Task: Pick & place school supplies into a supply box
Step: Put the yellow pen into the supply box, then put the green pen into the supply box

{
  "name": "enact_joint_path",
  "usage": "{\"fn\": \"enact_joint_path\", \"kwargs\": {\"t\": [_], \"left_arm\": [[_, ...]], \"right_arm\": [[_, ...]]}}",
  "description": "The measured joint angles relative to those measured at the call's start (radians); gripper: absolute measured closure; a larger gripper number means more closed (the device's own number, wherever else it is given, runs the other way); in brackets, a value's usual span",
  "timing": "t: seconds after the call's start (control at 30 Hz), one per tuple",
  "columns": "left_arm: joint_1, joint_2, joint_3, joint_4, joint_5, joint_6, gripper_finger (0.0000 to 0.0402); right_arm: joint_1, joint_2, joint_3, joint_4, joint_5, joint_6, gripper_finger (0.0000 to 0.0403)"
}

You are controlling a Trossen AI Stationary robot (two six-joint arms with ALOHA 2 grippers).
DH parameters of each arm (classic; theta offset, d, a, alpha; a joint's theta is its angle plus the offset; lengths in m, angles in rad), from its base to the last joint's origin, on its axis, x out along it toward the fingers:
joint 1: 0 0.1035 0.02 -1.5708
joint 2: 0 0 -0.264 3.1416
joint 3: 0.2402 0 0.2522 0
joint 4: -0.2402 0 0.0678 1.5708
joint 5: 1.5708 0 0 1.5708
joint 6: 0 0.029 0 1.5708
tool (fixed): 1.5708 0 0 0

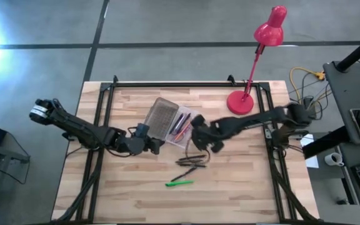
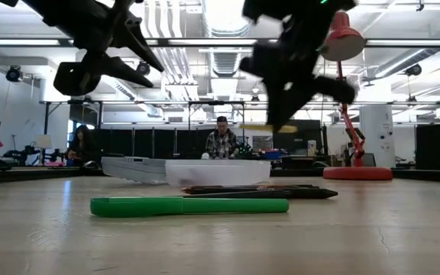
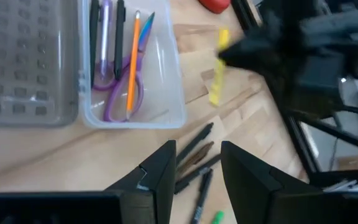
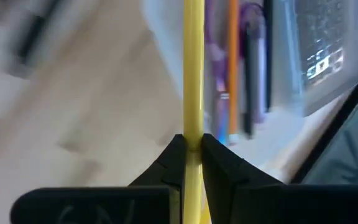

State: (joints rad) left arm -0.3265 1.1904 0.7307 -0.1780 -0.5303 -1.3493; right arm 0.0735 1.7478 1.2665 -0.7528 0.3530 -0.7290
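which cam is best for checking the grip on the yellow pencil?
Right wrist view: the yellow pencil fills the frame, pinched between the right tool's fingers, with the supply box beyond. Left wrist view shows part of it beside the dark arm. Low view shows a thin sliver. High view hides it.

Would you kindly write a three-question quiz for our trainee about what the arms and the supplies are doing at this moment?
1. True or false: the right gripper is shut on a yellow pencil.
2. Which item already lies in the supply box? A) purple scissors B) green pen C) red lamp
3. Fill in: the left gripper hovers with its fingers ____ and holds nothing.

Key:
1. True; the pencil is clamped between its fingers, above the table near the box.
2. A; the green pen lies on the table, the lamp stands at the far edge.
3. open
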Motion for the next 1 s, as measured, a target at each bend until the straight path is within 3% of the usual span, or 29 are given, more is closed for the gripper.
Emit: {"fn": "enact_joint_path", "kwargs": {"t": [0.1, 0.3, 0.43, 0.67, 0.77, 0.9, 1.0], "left_arm": [[-0.033, 0.000, 0.003, 0.002, -0.011, -0.038, 0.0291], [-0.133, 0.000, 0.003, 0.003, -0.186, -0.138, 0.0291], [-0.172, 0.000, 0.003, 0.002, -0.248, -0.170, 0.0291], [-0.177, 0.000, 0.002, 0.002, -0.256, -0.171, 0.0291], [-0.177, 0.000, 0.002, 0.002, -0.197, -0.098, 0.0291], [-0.177, 0.014, 0.003, 0.004, -0.004, 0.060, 0.0291], [-0.197, 0.063, 0.013, 0.056, 0.073, 0.273, 0.0291]], "right_arm": [[-0.053, 0.070, 0.068, 0.027, 0.048, -0.142, 0.0380], [-0.109, 0.188, 0.169, 0.030, 0.037, -0.306, 0.0365], [-0.124, 0.231, 0.187, 0.043, 0.015, -0.236, 0.0334], [-0.103, 0.213, 0.186, 0.054, 0.017, -0.144, 0.0272], [-0.088, 0.179, 0.186, 0.050, 0.016, -0.041, 0.0253], [-0.053, 0.114, 0.186, -0.001, 0.013, 0.271, 0.0236], [-0.013, 0.064, 0.182, -0.062, -0.025, 0.438, 0.0229]]}}
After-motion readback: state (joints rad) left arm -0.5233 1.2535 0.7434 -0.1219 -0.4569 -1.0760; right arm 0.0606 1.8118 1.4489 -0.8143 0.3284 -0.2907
